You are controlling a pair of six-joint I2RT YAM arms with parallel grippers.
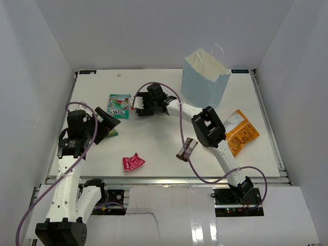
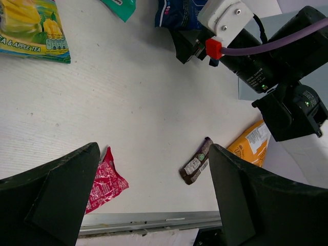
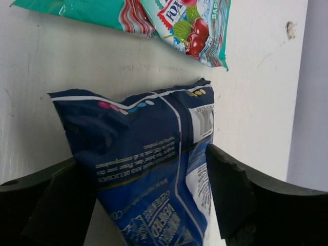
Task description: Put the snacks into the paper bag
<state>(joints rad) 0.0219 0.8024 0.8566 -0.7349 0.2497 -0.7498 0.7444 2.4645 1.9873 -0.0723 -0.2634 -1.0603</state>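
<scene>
The light-blue paper bag (image 1: 205,78) stands upright at the back right. My right gripper (image 1: 145,105) is closing around the blue-white pack (image 3: 148,164), close to the table beside the teal-green-red pouch (image 1: 119,105), which also shows in the right wrist view (image 3: 177,20). My left gripper (image 1: 105,125) is open and empty above the yellow-green packet (image 1: 112,132). In the left wrist view the gripper (image 2: 154,148) frames the small pink packet (image 2: 105,179) and the dark brown bar (image 2: 197,163). The orange chip bag (image 1: 241,131) lies at the right.
The right arm (image 1: 210,128) stretches diagonally across the middle of the table, over the space between the brown bar (image 1: 186,149) and the orange bag. The pink packet (image 1: 133,162) lies near the front edge. White walls close in the table on three sides.
</scene>
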